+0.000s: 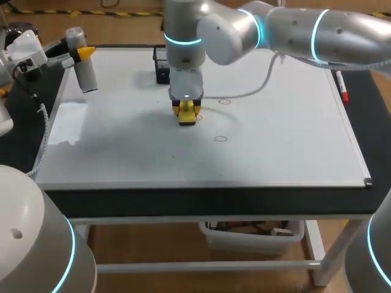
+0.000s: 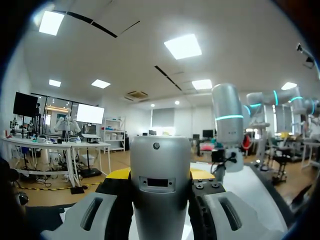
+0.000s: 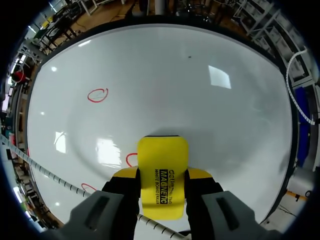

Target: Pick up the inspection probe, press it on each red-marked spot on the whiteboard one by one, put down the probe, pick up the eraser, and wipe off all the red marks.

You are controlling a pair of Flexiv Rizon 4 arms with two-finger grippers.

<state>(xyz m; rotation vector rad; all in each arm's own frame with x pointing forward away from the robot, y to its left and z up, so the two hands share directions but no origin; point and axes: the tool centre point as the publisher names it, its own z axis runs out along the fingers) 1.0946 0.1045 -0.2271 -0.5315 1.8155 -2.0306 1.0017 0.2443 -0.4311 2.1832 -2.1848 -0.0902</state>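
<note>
Grips the eraser (image 3: 162, 155) in the right gripper (image 3: 162, 174), both fingers tight on its sides, face down on the whiteboard (image 1: 275, 146) near the middle. Shows one red mark (image 3: 131, 160) right at the eraser's edge, another (image 3: 97, 95) well ahead, a third (image 3: 89, 188) beside the gripper. Holds the probe (image 1: 87, 76) clamped in the left gripper (image 1: 84, 54), over the whiteboard's far left corner. Has a marker (image 1: 342, 86) along the right edge.
</note>
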